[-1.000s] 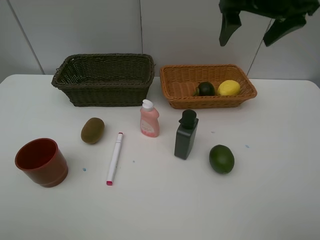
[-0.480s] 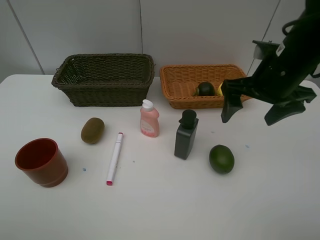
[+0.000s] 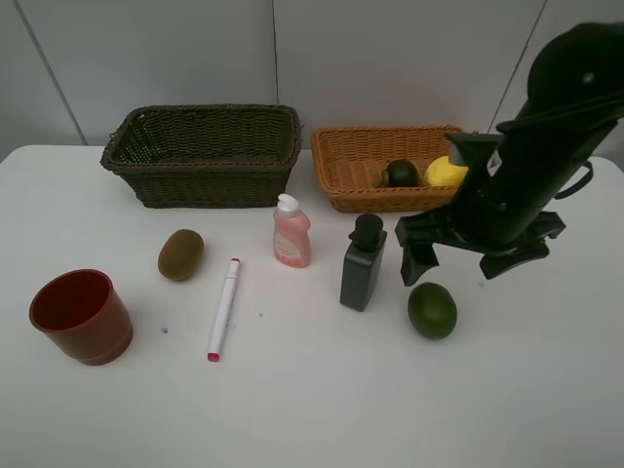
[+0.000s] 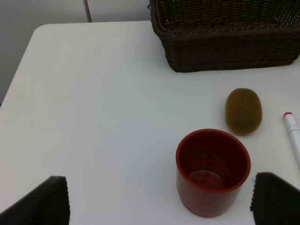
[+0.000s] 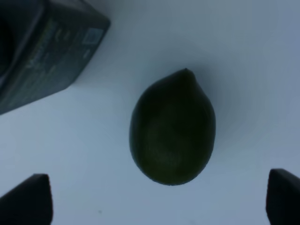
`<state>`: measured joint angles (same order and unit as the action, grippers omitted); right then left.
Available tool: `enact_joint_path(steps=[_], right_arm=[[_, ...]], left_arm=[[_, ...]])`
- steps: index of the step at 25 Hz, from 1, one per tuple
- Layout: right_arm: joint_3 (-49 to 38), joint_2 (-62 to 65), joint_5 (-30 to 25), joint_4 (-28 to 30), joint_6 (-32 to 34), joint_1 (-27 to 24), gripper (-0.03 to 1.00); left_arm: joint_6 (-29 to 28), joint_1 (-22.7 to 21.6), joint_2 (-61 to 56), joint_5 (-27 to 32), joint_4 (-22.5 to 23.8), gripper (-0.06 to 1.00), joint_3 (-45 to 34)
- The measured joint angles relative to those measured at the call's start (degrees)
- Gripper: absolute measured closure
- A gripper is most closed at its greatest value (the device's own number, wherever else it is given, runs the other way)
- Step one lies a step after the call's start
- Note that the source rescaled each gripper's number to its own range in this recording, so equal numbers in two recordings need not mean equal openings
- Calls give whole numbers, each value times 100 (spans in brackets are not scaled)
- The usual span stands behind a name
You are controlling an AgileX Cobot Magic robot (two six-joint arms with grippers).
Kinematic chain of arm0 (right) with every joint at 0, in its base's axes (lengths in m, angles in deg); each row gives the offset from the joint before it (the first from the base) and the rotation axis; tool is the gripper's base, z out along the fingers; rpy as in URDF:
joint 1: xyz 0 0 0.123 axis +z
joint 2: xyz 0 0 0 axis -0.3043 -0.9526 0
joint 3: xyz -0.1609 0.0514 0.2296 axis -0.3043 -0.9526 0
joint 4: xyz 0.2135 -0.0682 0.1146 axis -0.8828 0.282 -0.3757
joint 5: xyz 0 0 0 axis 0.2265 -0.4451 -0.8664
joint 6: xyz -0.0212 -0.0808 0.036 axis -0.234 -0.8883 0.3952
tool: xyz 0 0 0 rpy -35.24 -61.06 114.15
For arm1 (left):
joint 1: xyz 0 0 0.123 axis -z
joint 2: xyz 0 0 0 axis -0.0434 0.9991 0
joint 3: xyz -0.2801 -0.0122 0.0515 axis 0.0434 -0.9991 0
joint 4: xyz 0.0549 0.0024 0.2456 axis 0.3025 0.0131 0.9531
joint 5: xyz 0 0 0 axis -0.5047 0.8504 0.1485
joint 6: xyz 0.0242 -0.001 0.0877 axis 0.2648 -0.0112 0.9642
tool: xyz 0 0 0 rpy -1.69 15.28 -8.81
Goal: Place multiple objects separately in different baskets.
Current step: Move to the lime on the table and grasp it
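Note:
My right gripper (image 3: 460,265) hangs open just above and behind a dark green fruit (image 3: 432,310) on the table; the right wrist view shows that fruit (image 5: 172,127) between the spread fingertips (image 5: 26,199), untouched. A dark bottle (image 3: 363,263) stands to its left. The pink bottle (image 3: 292,232), marker (image 3: 223,308), kiwi (image 3: 180,253) and red cup (image 3: 80,315) sit on the table. The light basket (image 3: 336,146) holds a green fruit (image 3: 401,174) and the lemon (image 3: 444,173). The dark basket (image 3: 205,180) looks empty. My left gripper (image 4: 161,201) is open near the cup (image 4: 213,171).
The table is white, with a pale wall right behind both baskets. In the left wrist view the kiwi (image 4: 243,111) lies between the cup and the dark basket (image 4: 225,42), and the marker (image 4: 293,136) is at the frame's edge. The table's left edge is well away from the cup.
My right arm has come down from high above the light basket to just over the green fruit on the table, staying open. Nothing on the table has moved.

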<state>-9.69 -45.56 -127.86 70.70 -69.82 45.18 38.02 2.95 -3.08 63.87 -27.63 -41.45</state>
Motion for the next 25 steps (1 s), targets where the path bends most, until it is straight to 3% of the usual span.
enact_joint_path(steps=[16, 25], right_arm=[[-12, -1099, 565, 19, 0, 129, 0], [-12, -1338, 604, 19, 0, 129, 0]], left_arm=[[0, 0, 0, 0, 0, -6, 0], [0, 0, 0, 0, 0, -6, 0]])
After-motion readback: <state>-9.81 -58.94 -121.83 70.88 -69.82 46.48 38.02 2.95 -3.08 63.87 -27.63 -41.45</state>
